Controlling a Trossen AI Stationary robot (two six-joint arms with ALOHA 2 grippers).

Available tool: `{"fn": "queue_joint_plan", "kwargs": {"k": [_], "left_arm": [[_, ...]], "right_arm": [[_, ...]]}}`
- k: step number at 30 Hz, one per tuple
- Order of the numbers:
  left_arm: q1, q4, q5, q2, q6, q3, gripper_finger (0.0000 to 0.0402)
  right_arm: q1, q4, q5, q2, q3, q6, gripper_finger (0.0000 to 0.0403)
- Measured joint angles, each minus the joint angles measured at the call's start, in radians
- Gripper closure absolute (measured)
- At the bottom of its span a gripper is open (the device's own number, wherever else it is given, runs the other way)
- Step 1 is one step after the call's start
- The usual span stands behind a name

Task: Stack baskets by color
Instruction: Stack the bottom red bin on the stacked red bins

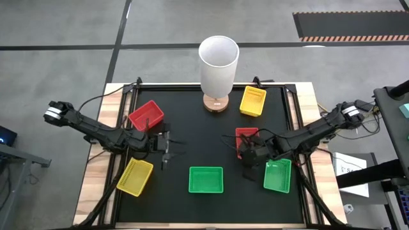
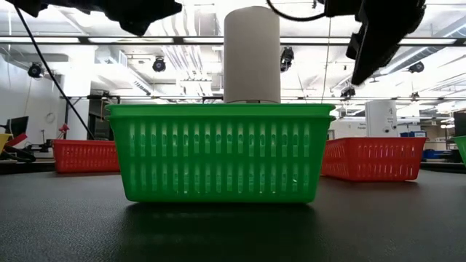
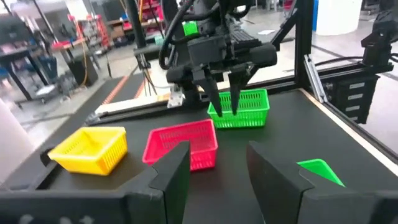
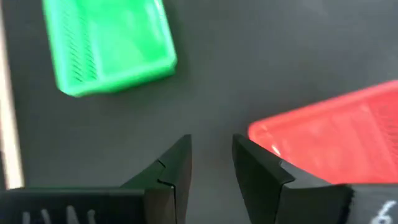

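Fingers (image 3: 177, 180) on the left arm are apart and empty, hovering over the black worktop (image 1: 192, 121) near a red basket (image 1: 146, 115). Right-arm fingers (image 4: 255, 168) are also apart, empty, just beside another red basket (image 1: 246, 138). Green baskets (image 1: 206, 179) and yellow baskets (image 1: 252, 101) lie scattered; white cylinder (image 1: 218, 64) at back. Workshop room behind.

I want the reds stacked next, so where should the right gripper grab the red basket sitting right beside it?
Probably the thin upright rim wall of the red basket on the side facing the right gripper. Come down from above, one finger inside and one outside. The basket sits upright and open-topped, wider than the gripper's opening, so one wall is the only part that fits between the fingers.
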Motion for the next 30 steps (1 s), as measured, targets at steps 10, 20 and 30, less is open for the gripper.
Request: {"fn": "queue_joint_plan", "kwargs": {"k": [10,20,30], "left_arm": [[0.0,0.018,0.001,0.081,-0.022,0.003,0.0259],[0.0,0.019,0.001,0.102,-0.05,0.004,0.0259],[0.0,0.019,0.001,0.101,-0.075,0.004,0.0259]], "right_arm": [[0.01,-0.293,0.013,0.132,0.119,-0.11,0.0296],[0.013,-0.301,0.015,0.136,0.094,-0.126,0.0296],[0.013,-0.277,0.101,0.135,0.085,-0.046,0.0283]]}}
